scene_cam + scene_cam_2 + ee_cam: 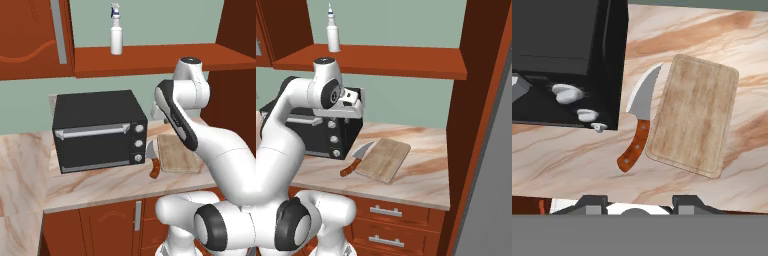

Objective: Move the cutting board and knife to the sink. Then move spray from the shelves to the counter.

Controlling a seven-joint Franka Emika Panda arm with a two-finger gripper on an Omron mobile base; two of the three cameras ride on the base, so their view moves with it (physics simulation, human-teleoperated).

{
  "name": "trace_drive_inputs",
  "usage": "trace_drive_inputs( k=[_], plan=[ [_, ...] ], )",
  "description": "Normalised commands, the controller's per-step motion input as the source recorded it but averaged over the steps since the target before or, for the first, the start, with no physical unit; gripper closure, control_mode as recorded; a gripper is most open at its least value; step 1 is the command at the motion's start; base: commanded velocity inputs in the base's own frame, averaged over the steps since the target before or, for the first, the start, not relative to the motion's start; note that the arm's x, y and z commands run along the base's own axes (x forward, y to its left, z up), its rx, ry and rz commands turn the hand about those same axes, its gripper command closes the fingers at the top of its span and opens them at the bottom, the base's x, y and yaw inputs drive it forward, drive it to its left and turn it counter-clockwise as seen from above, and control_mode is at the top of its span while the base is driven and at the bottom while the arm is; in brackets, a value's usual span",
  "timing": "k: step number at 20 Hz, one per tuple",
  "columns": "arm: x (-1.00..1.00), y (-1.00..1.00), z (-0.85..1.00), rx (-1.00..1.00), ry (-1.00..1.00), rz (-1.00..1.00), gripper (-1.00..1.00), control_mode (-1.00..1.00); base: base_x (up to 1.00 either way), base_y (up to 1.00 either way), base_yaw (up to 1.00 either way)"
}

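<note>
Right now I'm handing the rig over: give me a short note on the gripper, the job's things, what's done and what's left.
Gripper: jaws apart, holding nothing, high above the counter, looking down.
Board: flat on the counter, right of the oven.
Knife: on the counter between oven and board, close along the board's edge.
Spray: upright on the shelf.
Done: nothing yet.
Left: board and knife to the sink, then spray down to the counter.
</note>
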Motion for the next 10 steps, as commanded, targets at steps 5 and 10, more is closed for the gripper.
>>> trace_drive_inputs(
  k=[5, 10],
  plan=[
    [0.00, -0.02, -0.01, 0.00, 0.03, 0.00, -1.00, -1.00, 0.00, 0.00, 0.00],
    [0.00, -0.63, -0.39, 0.01, 0.02, 0.05, -1.00, -1.00, 0.00, 0.00, 0.00]
  ],
)
